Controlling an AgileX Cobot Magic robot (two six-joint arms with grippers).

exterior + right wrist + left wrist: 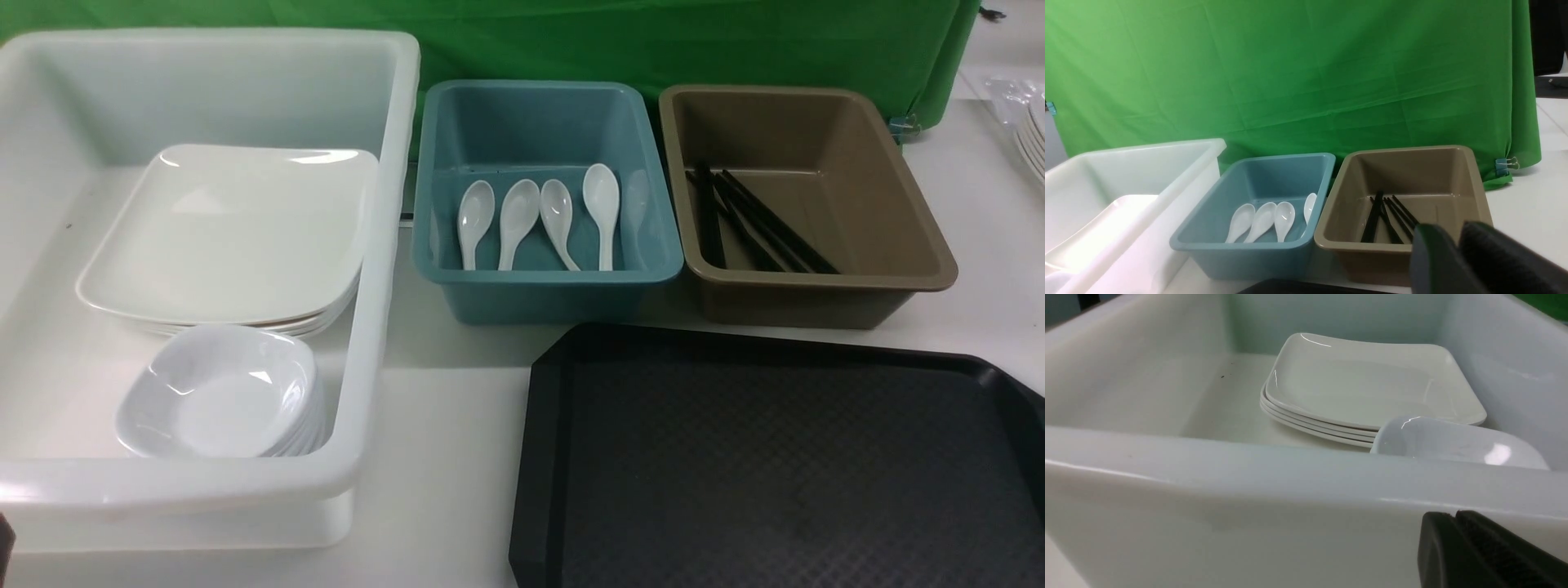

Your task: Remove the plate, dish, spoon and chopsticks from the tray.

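- You see the tray (784, 465) in black, its floor stamped with a fine diamond pattern.
- You see the large bin (384, 245) in milky, translucent white.
- You see the stacked square plates (233, 233) in glossy white, catching bright glints.
- You see the small stacked dishes (220, 396) in a cooler, faintly bluish white.
- You see the middle bin (543, 286) in dusty teal blue.
- You see the four spoons (539, 216) inside it in glossy white.
- You see the third bin (816, 286) in khaki brown.
- You see the chopsticks (759, 220) inside it in plain black.
- You see the backdrop cloth (1290, 69) in bright green.
- You see the tabletop (441, 425) in white.
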